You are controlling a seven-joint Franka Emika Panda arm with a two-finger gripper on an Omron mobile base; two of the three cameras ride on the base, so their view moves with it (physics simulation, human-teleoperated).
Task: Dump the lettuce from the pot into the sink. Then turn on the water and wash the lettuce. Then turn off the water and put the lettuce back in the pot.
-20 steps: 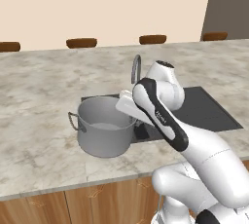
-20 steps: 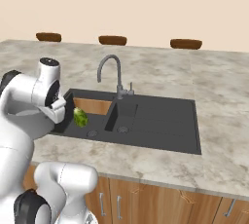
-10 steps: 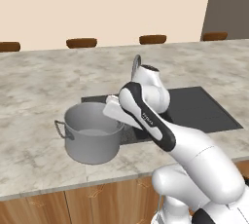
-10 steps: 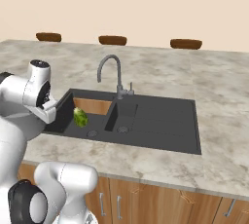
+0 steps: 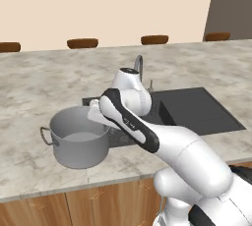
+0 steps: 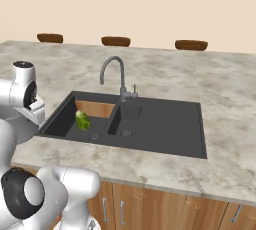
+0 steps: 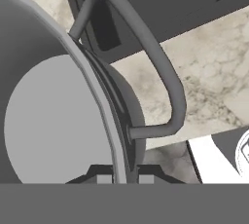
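Note:
The grey pot is held upright above the marble counter just left of the sink, and its inside looks bare. My gripper is shut on the pot's right rim, next to a loop handle. The hand view shows that rim running between my gripper fingertips, with the loop handle curving off to the right. The lettuce, a small green leafy head, lies in the left basin of the sink. No water runs from the gooseneck faucet.
The marble counter stretches far to the left and behind the pot. The faucet rises behind my arm, at the sink's back edge. A flat drainboard takes up the sink's right side. Brown chair backs line the far edge.
The pot, still in my grip, has moved left and toward the counter's front edge, away from the sink. The lettuce has stayed in the basin.

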